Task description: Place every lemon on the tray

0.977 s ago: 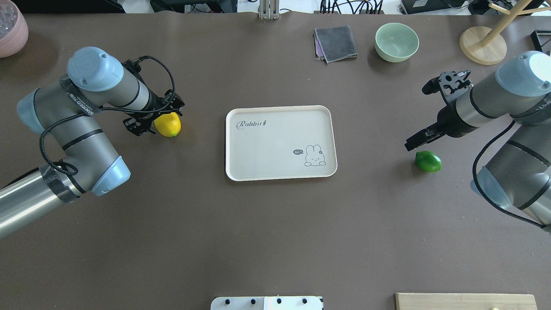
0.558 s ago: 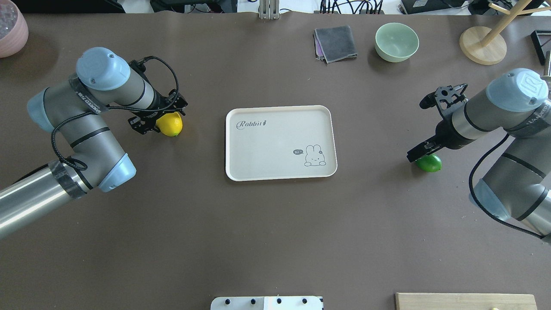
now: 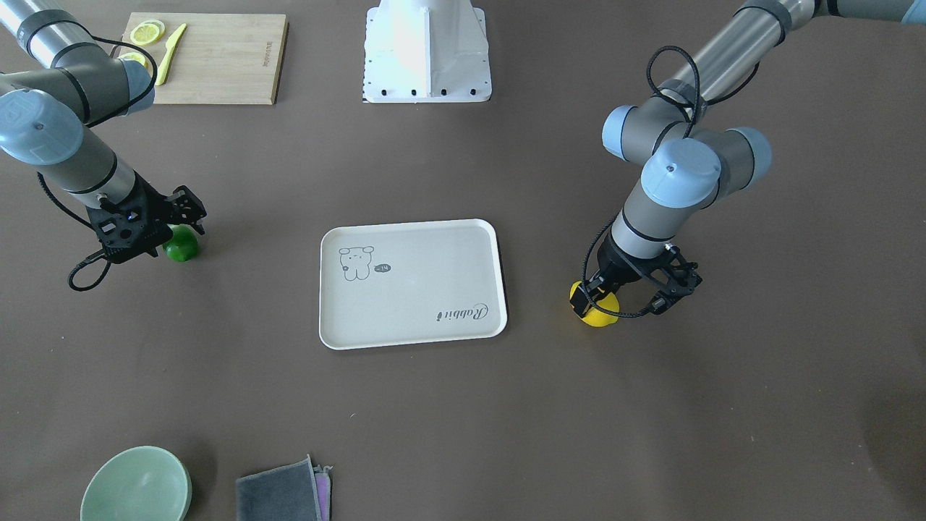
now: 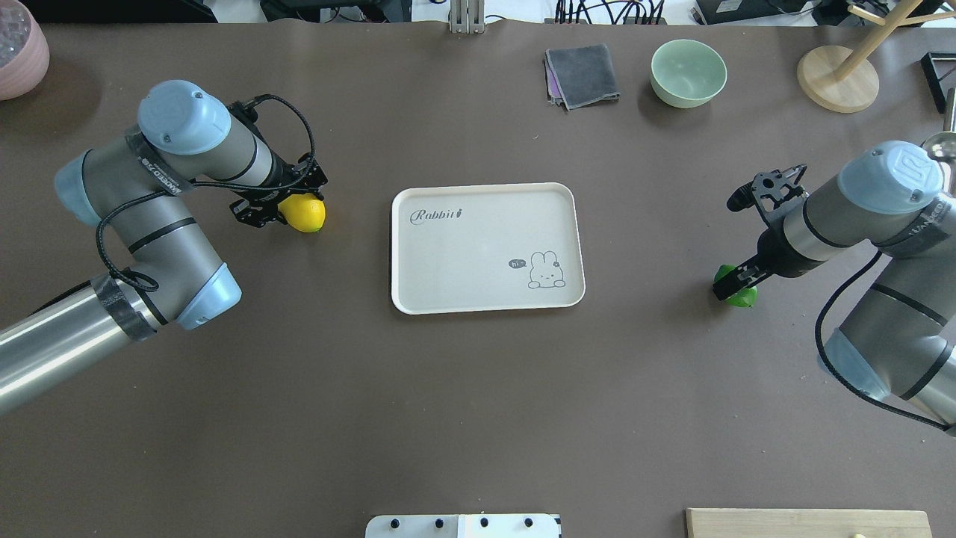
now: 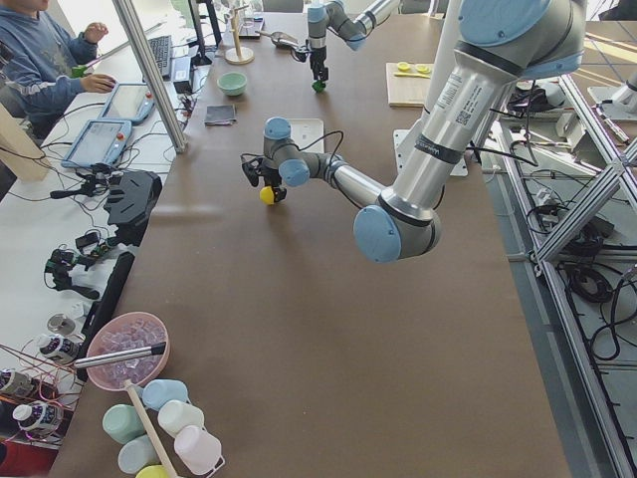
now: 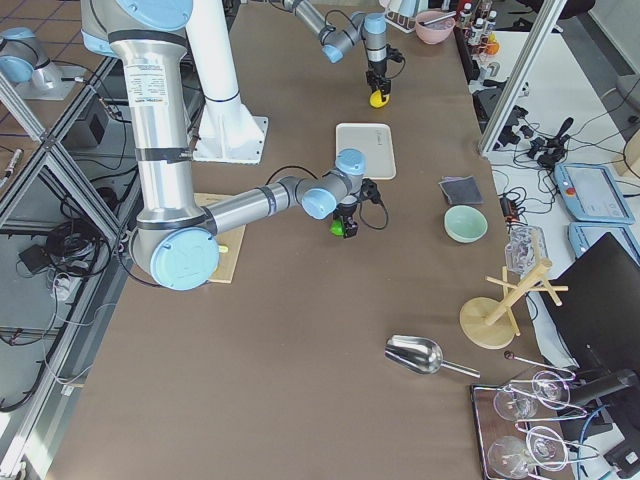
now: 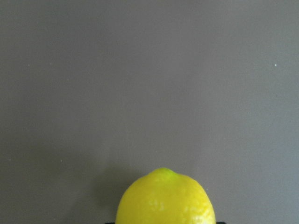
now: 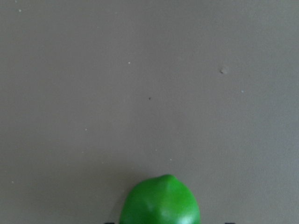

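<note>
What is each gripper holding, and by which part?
Cannot tell for certain for the left; nothing yet for the right. The left gripper straddles the yellow lemon around its middle, and the right gripper straddles the green lemon likewise; whether the left is shut is not visible, and the right is not shut yet.

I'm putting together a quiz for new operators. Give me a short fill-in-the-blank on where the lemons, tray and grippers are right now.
1. The left gripper is at a lemon coloured ___.
2. The right gripper is at a lemon coloured ___.
3. The number of lemons on the tray is ___.
4. The grey cloth lies beside the pale green ___.
Missing words: yellow; green; zero; bowl.
</note>
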